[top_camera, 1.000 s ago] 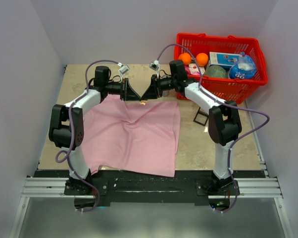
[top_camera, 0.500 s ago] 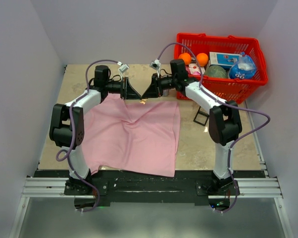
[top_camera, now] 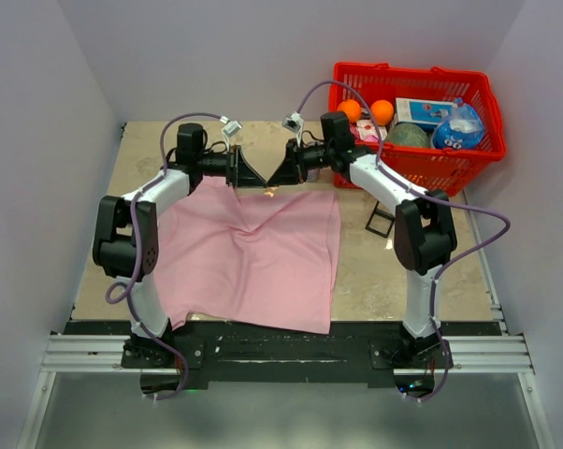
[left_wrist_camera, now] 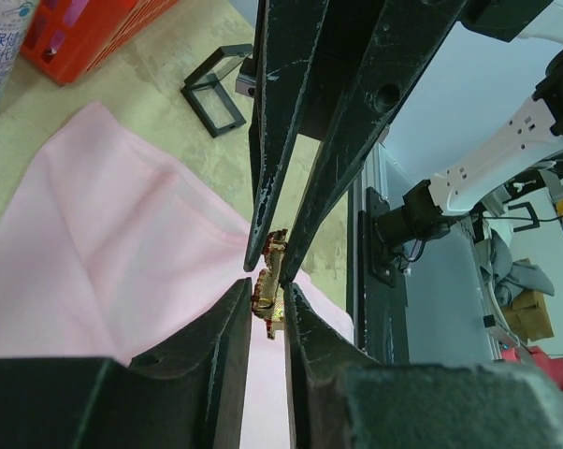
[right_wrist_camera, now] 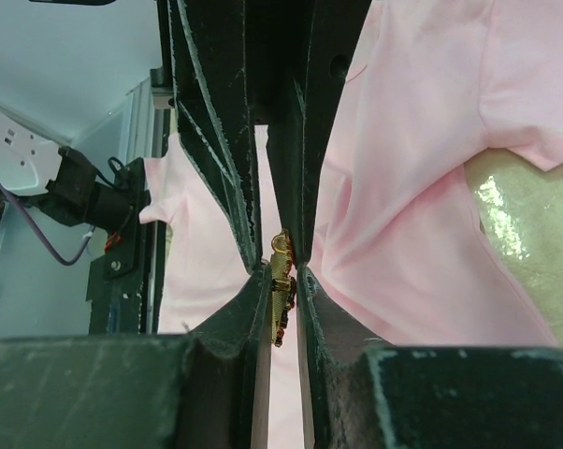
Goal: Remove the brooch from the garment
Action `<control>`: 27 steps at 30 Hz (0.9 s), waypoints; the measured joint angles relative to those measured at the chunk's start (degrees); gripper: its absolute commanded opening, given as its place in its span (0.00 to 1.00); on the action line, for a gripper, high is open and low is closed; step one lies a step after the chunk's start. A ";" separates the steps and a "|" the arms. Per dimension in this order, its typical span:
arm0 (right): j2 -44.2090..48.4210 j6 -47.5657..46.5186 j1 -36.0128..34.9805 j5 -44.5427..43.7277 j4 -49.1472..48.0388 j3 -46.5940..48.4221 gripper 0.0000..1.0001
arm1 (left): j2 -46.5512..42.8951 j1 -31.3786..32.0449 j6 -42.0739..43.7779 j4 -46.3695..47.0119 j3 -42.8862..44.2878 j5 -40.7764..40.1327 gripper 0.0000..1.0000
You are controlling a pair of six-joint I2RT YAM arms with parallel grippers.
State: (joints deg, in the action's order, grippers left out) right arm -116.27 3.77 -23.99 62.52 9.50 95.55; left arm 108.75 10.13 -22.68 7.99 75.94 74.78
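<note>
The pink garment lies spread on the table. In the air above it is the tiny golden brooch. Both grippers meet there tip to tip. My right gripper is shut on the brooch, which stands edge-on between its pads above the pink garment. My left gripper has its jaws narrowly parted on either side of the brooch, beside the right gripper's tips. The garment lies under both.
A red basket at the back right holds two oranges, a water bottle and boxes. A small black frame lies on the table right of the garment. Walls close in left, right and behind.
In the top view both arms stay almost where they were, tips together at the brooch. No movement of the garment shows.
</note>
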 measured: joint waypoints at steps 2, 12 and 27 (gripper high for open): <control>0.00 -0.13 -0.09 -0.15 0.22 0.00 0.00 | -0.09 -0.42 1.03 -0.63 0.00 0.42 0.31; 0.00 -0.13 -0.17 -0.28 0.44 0.00 0.00 | -1.18 -3.23 5.38 -4.68 0.00 0.63 0.32; 0.00 -0.04 -0.33 -0.42 0.44 0.00 0.00 | -1.18 -1.03 5.09 -3.93 0.02 1.01 0.21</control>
State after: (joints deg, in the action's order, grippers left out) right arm -116.27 3.73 -24.32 62.11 9.93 95.55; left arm 107.57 9.10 -17.58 4.05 75.96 75.79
